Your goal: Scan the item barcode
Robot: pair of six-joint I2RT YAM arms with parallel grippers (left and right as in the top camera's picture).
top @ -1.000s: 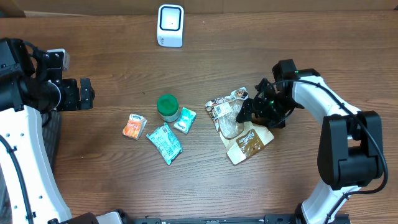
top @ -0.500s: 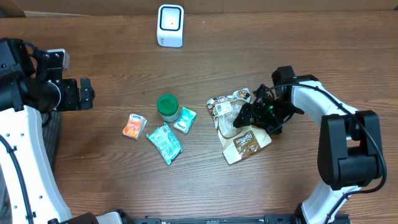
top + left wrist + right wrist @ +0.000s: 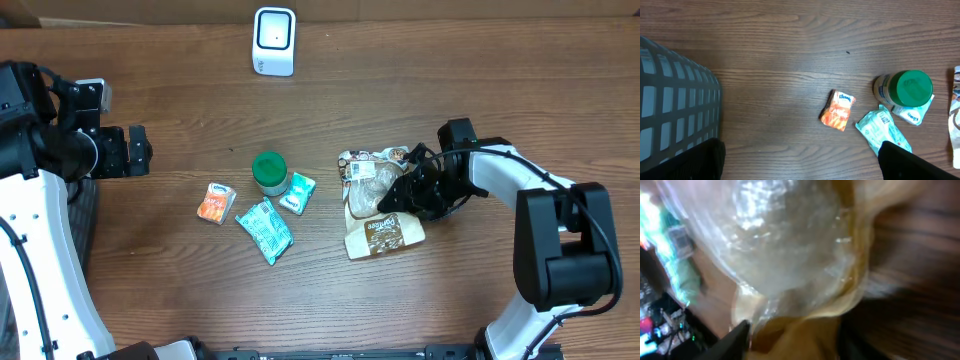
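Note:
A snack bag (image 3: 383, 235), clear at the top and brown at the bottom, lies right of centre on the wooden table. My right gripper (image 3: 405, 190) lies low over its right side. In the right wrist view the bag (image 3: 790, 240) fills the blurred frame, and my right gripper (image 3: 795, 335) is closing on its tan lower part. The white barcode scanner (image 3: 274, 40) stands at the far edge. My left gripper (image 3: 135, 150) hovers open at the far left, and in the left wrist view nothing lies between the fingers of that gripper (image 3: 800, 162).
A green-lidded jar (image 3: 268, 171), a small teal pack (image 3: 298, 192), a larger teal packet (image 3: 264, 229) and an orange tissue pack (image 3: 215, 202) lie at the table's centre. A grey mesh basket (image 3: 670, 100) stands at the left edge.
My right gripper has dropped onto the snack bag and is closing on it. The bag's brown end has swung left and toward the front. The left arm has not moved.

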